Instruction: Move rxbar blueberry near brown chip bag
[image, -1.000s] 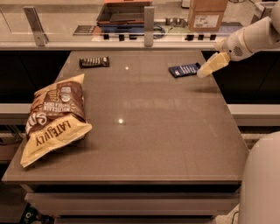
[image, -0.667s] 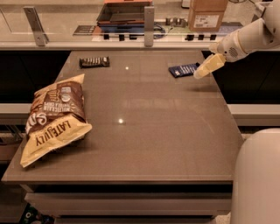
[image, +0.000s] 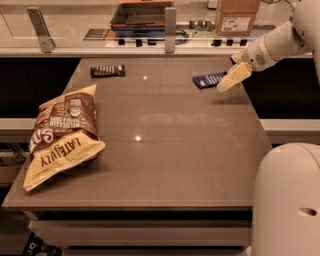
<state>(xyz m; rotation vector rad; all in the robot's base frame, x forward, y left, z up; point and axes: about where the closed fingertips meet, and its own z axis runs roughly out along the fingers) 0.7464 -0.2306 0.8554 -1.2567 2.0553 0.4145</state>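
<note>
The rxbar blueberry (image: 208, 79) is a small flat dark-blue bar lying near the table's far right edge. My gripper (image: 231, 79) reaches in from the right on a white arm, its pale yellow fingers angled down and just right of the bar, overlapping its right end. The brown chip bag (image: 62, 134), brown on top and tan-yellow below with "LATE JULY" lettering, lies on the table's left side, far from the bar.
A dark brown bar (image: 107, 71) lies at the far left of the table (image: 165, 150). A counter behind holds a cardboard box (image: 237, 17) and a dark tray (image: 142, 12). The robot's white base (image: 287, 200) fills the lower right.
The gripper has moved slightly left and down, closer to the blue bar's right end. The bar, chip bag and dark bar have not moved.
</note>
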